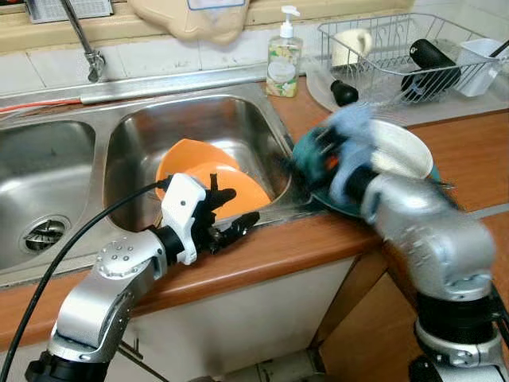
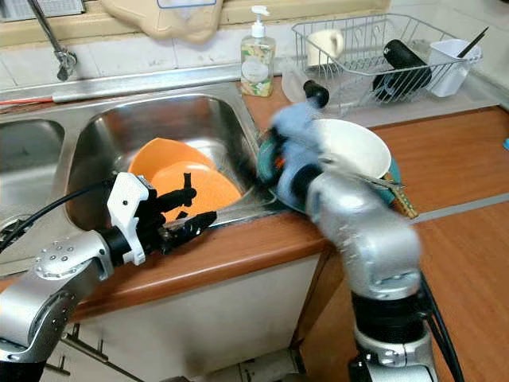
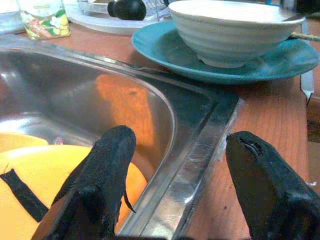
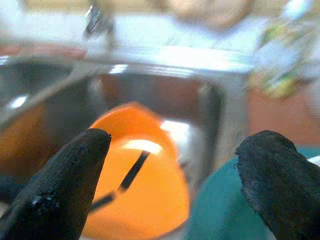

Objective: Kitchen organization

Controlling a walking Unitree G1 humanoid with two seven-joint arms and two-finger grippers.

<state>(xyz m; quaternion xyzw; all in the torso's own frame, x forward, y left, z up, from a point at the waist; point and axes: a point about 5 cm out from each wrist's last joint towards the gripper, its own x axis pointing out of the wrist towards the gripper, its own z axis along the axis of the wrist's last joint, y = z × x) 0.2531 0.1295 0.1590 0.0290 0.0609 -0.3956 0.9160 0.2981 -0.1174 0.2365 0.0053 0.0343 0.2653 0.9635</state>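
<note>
Two orange bowls (image 1: 203, 175) lie stacked in the right sink basin (image 1: 143, 135). My left gripper (image 1: 231, 213) is open at the basin's front rim, one finger (image 3: 107, 165) over the orange bowls and the other finger (image 3: 265, 175) over the wooden counter. A white bowl (image 1: 402, 151) sits on a teal plate (image 3: 165, 45) on the counter just right of the sink. My right gripper (image 1: 306, 163), blurred by motion, hovers at the plate's left edge, above the sink corner. It is open with nothing between its fingers (image 4: 65, 175).
A soap bottle (image 1: 284, 60) stands behind the sink. A wire dish rack (image 1: 413, 56) with a mug, a black bottle and a white cup is at the back right. The faucet (image 1: 83, 40) and left basin (image 1: 40, 183) lie to the left.
</note>
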